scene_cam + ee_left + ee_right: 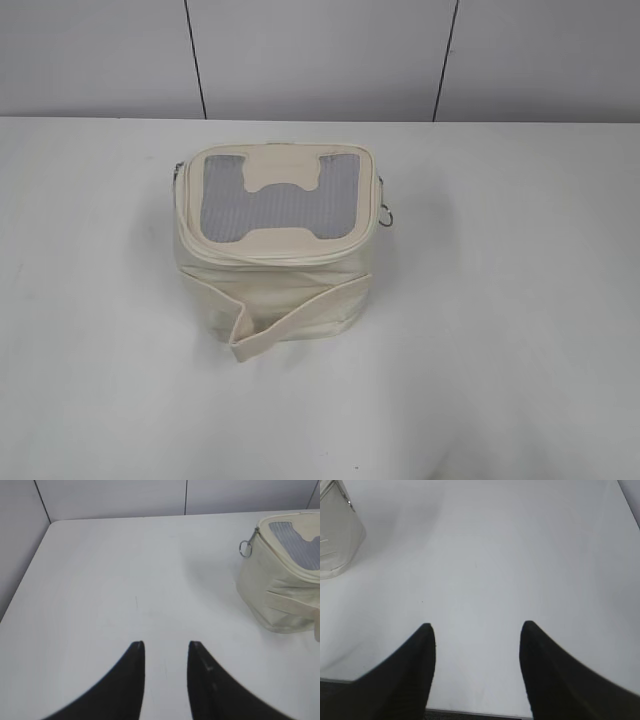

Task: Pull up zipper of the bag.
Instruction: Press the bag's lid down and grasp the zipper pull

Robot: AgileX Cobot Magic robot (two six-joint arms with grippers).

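While both claws hang parted and empty, we plan the approach.
We bring left claw (166, 647) to the zipper's ring pull (244, 548) on the bag (275, 250); right claw (477, 630) braces (worktop (520, 330) looks slick).

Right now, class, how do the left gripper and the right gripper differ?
The left gripper shows a narrower gap between its fingertips; the right gripper is spread wider. The left gripper sees much of the bag, with a ring pull; the right gripper sees only its edge. Both are black, open, empty, above the white table.
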